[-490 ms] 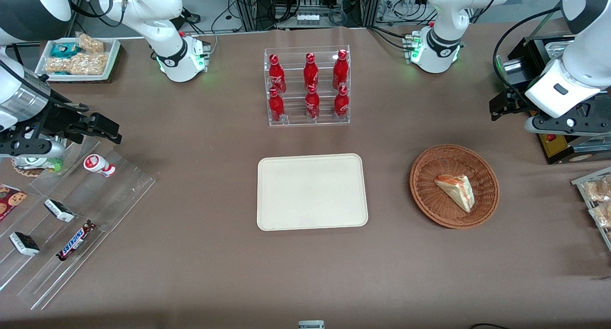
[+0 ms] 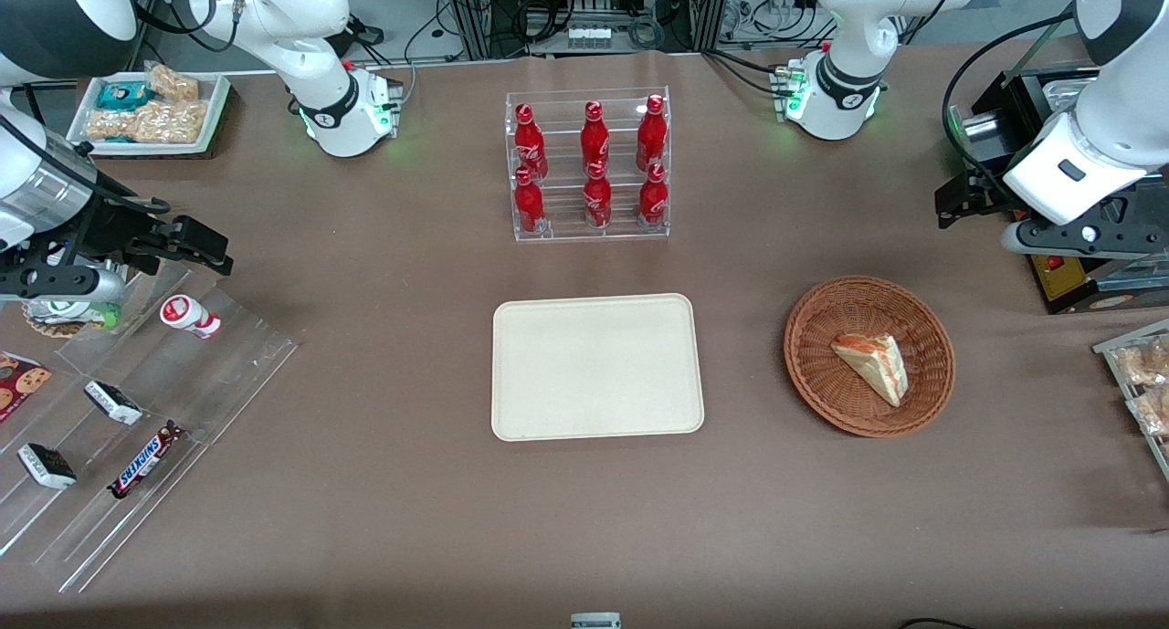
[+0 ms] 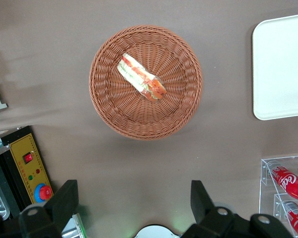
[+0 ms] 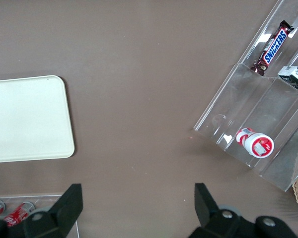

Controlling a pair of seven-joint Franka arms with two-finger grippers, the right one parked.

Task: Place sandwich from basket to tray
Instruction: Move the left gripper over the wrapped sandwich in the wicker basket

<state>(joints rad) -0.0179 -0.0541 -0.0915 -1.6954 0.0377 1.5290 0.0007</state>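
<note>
Gripper (image 3: 131,208): spread wide, both dark fingers (image 3: 63,201) well apart; nothing between them, nothing touched; hanging high above bare tabletop near the working arm's end, farther from the front camera than the basket, close to the black control box (image 2: 1064,277).
Gripper in front view (image 2: 954,204): dark, projecting from the white wrist toward the table's middle, above the table and clear of the basket.
Sandwich (image 2: 872,364): triangular wedge, pale bread, orange-red and green layers on the cut edge; lying in the basket, slightly off its centre; also seen from the wrist (image 3: 140,78).
Basket (image 2: 813,373): round, reddish-brown wicker, on the tabletop toward the working arm's end, beside the tray and apart from it; wrist view (image 3: 109,106).
Tray (image 2: 598,366): cream-beige, rectangular, rounded corners; mid-table, nearer the front edge than the bottle rack; two corners visible from the wrist (image 3: 280,74).
Bottle rack (image 2: 589,165): clear acrylic, six red bottles in two rows, mid-table, farther from the front camera than the tray.
Stepped acrylic rack (image 2: 146,428): at the parked arm's end, near the front corner; holding snack bars and a small red-and-white bottle (image 2: 189,316).
Change from half a second ago: wrist and gripper shifted very slightly away from the front camera; sandwich, basket, tray unmoved.
</note>
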